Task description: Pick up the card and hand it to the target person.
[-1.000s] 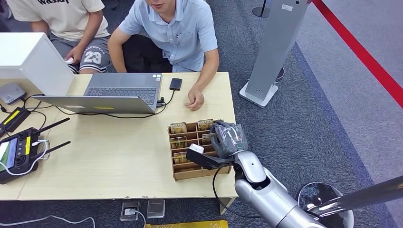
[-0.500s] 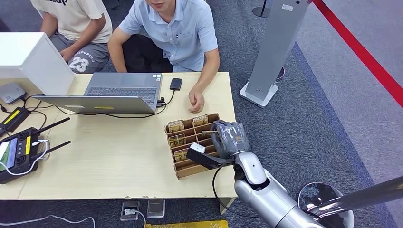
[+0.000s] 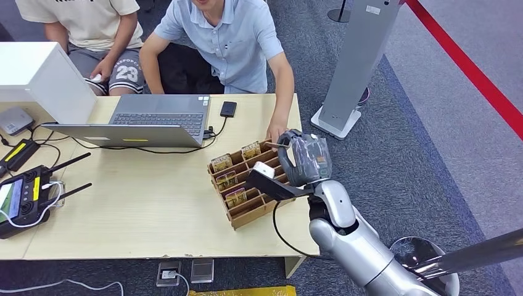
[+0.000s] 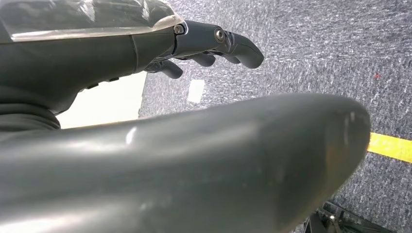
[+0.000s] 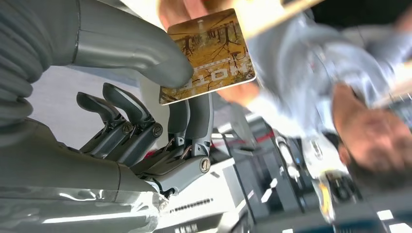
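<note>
Right hand [image 3: 303, 161]: now higher and farther from the robot, off the wooden tray [image 3: 247, 213], pinching the card [image 5: 209, 56].
Wooden tray: rotated, far end now swung left on the tabletop [image 3: 142, 209].
Person's hand [image 3: 275, 131]: shifted right, now just beside the right hand.

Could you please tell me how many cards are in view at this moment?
5. One card is pinched in the right hand. Four more stand in the wooden rack: at and. The hand may hide others.
</note>
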